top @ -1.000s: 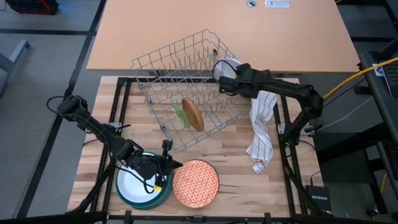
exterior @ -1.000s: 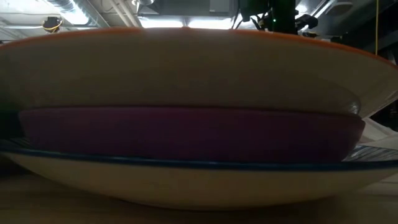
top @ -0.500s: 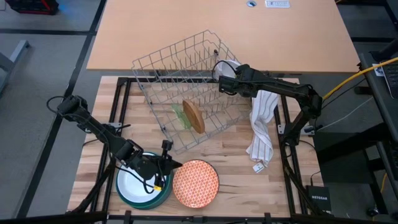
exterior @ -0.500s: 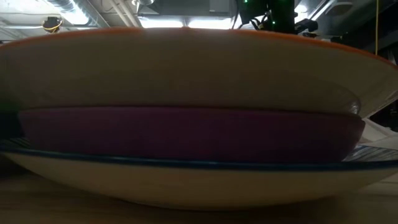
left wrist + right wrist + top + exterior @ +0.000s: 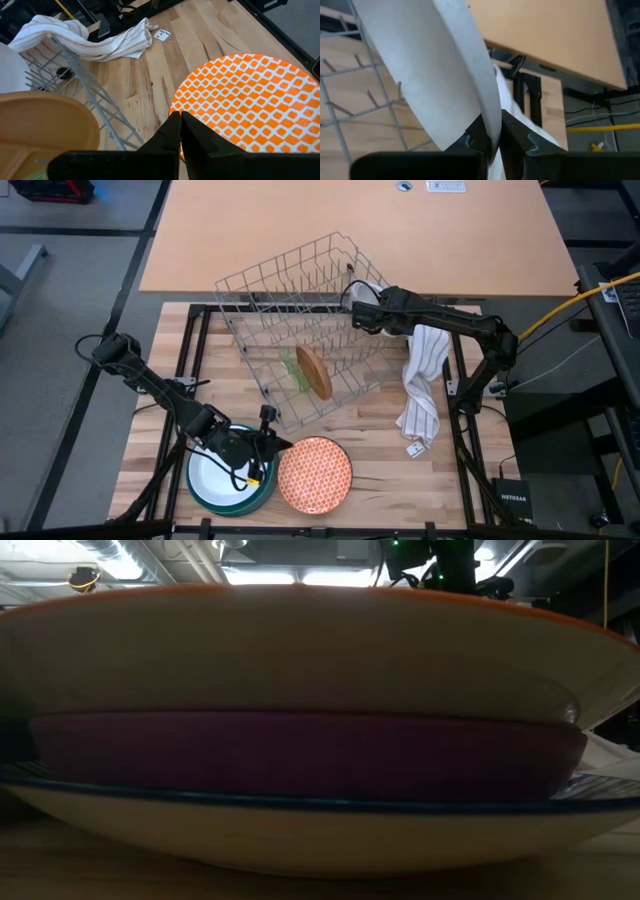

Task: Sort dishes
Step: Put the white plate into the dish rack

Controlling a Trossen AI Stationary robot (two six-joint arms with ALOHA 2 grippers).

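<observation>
right gripper (image 5: 490,134): fingers pinch white plate (image 5: 435,65) rim, far-right of wire rack (image 5: 300,330) | left gripper (image 5: 180,131): closed, empty, near orange-patterned plate (image 5: 250,102)

Eight dishes (image 5: 314,474) show, plus one wire rack (image 5: 262,295) and one striped cloth (image 5: 420,385).

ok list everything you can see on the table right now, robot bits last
grey wire dish rack: one, tilted, back centre of the table
brown round plate: one, on edge in the rack
clear green dish: one, beside the brown plate
white round plate: one, at the rack's right end, in the right gripper
orange-patterned plate: one, front centre, topping a stack over a purple dish and a blue-rimmed dish
white plate in a teal bowl: front left
white striped cloth: one, right side
left gripper: shut, by the orange plate
right gripper: clamped on the white plate's rim
</observation>
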